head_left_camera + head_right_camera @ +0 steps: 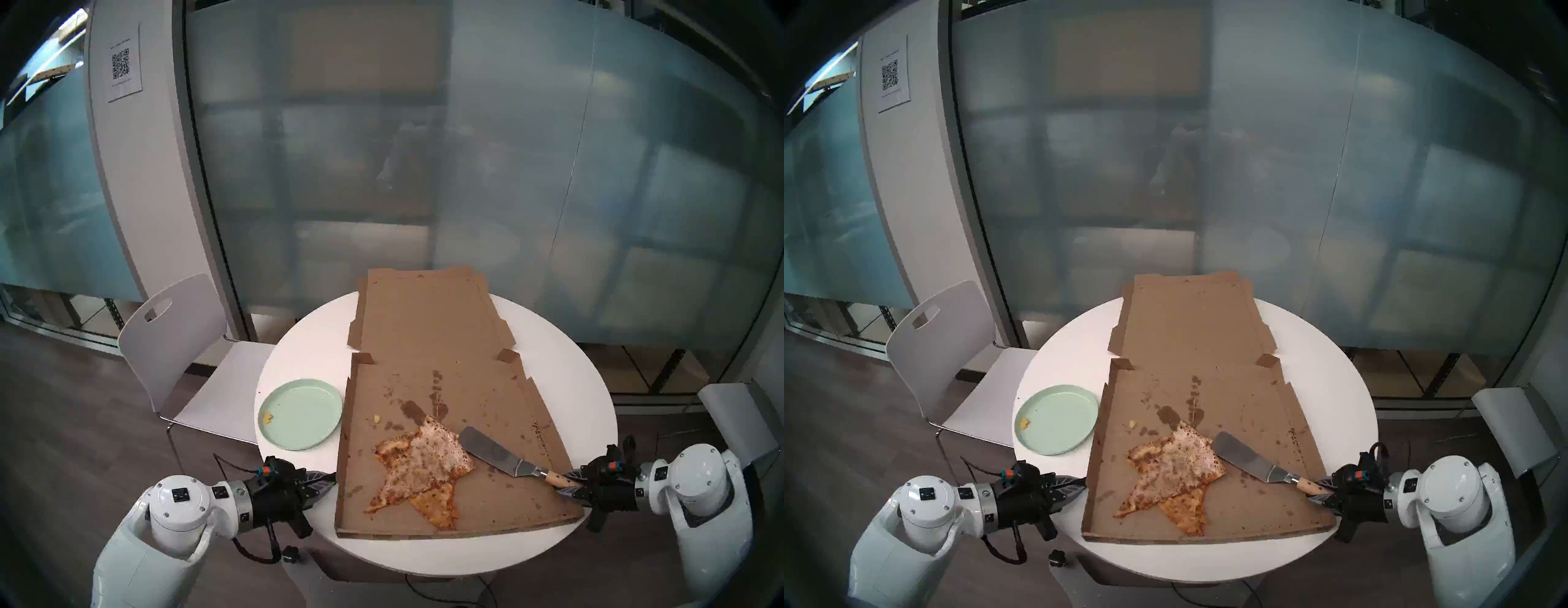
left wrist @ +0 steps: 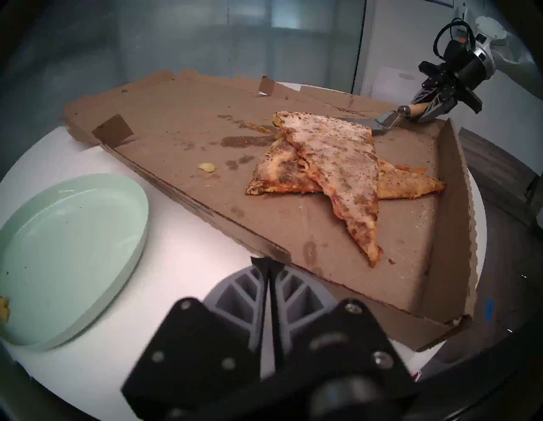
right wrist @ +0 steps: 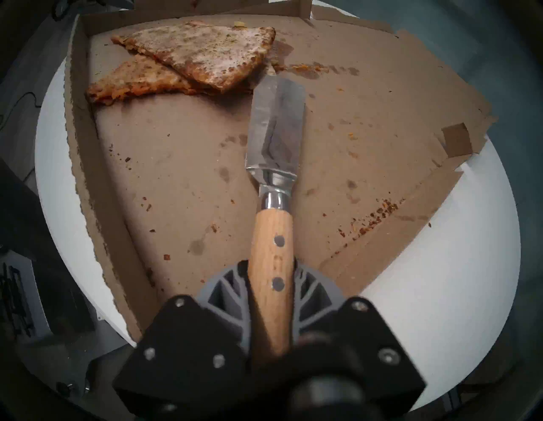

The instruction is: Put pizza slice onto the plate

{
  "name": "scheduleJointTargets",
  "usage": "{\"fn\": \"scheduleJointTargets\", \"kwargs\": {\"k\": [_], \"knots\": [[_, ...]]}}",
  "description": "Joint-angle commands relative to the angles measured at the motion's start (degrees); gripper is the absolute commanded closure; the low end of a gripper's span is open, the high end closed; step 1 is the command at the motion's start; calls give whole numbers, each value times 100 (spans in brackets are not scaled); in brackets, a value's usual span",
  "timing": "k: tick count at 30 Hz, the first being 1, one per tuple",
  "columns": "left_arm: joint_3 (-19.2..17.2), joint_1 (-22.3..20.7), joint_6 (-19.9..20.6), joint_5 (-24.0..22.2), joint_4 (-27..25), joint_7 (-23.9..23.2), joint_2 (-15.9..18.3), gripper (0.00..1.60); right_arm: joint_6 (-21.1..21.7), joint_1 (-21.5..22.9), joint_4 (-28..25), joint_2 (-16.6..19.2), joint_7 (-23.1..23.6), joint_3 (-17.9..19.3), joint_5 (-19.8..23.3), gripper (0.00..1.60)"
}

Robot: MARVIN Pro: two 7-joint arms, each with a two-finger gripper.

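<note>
This looks like an office break area or meeting corner. Behind a round white bench [image 1: 572,407] runs a long wall of frosted glass panels [image 1: 466,170] in dark frames, the kind that partitions off rooms in an office, with blurred shelving shapes behind it. A white pillar [image 1: 140,170] carries a printed sheet with a QR code [image 1: 120,64]. A plain white moulded chair [image 1: 178,339] on thin metal legs stands at the bench's far left edge, and the floor [image 1: 63,424] is grey wood-look plank. An opened cardboard pizza box [image 1: 424,322] on the bench suits a staff lunch spot.
</note>
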Motion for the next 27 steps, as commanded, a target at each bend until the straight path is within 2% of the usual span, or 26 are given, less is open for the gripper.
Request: {"fn": "scheduleJointTargets", "kwargs": {"k": [1, 13, 27], "knots": [[-11, -23, -14, -13, -32, 52, -57, 134, -8, 165, -170, 47, -23, -112, -47, 160], [4, 65, 1, -16, -110, 165, -114, 137, -13, 288, -354, 149, 110, -269, -131, 160], [33, 139, -7, -15, -136, 252, -131, 139, -123, 182, -484, 236, 268, -176, -197, 160]]}}
